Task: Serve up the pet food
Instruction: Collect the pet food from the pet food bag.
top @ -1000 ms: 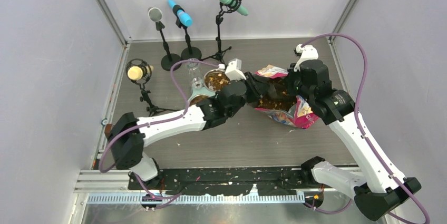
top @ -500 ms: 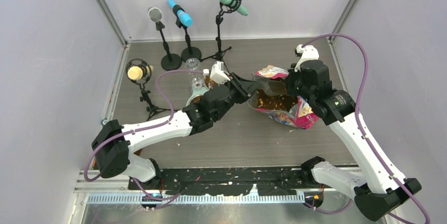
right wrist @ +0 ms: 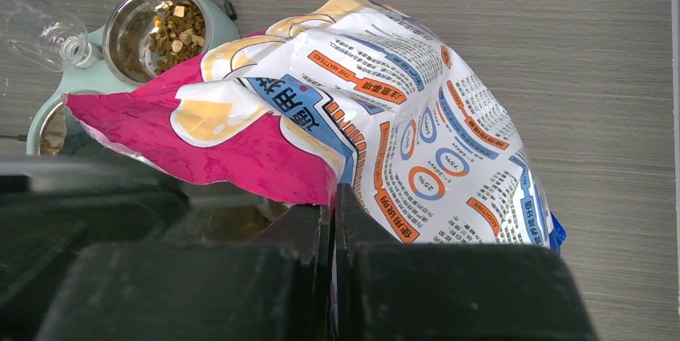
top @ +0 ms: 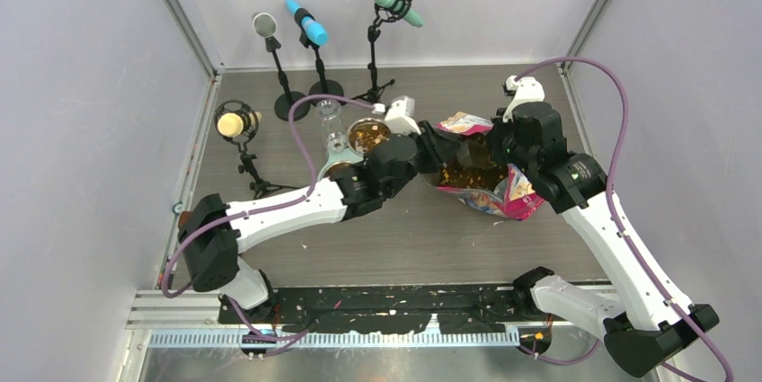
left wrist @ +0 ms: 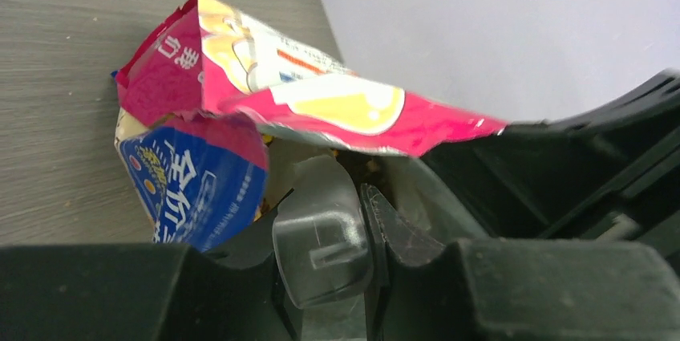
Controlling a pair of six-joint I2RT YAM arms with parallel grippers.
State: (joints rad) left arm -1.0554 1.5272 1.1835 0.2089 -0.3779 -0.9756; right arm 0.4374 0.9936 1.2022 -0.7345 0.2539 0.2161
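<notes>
Left gripper, top view: it reaches into the open mouth of the pet food bag. Its fingertips are in view, and a clear scoop reaches out from them. The right gripper meets the far rim of the bag mouth. Brown kibble shows inside the bag, just beside the left fingertips. More kibble lies in a steel bowl that the left arm partly covers. Microphones on stands line the back of the table.

Left wrist view: the fingers are clamped on the handle of a clear plastic scoop. The scoop's cup is lost beneath the bag's pink flap. Kibble appears only as a few dim brown specks under that flap, hard to make out. Dark parts of the other arm fill the right side.

Right wrist view: the right fingers are pressed together, with the bag's pink rim pinched between them. The bag's printed back faces the camera and conceals its contents. The bowl of kibble, unobstructed here, sits at upper left, well apart from the fingers, in a mint-green feeder. A clear bottle lies cut off at the left edge. The feeder's second bowl is half hidden by the gripper body.
</notes>
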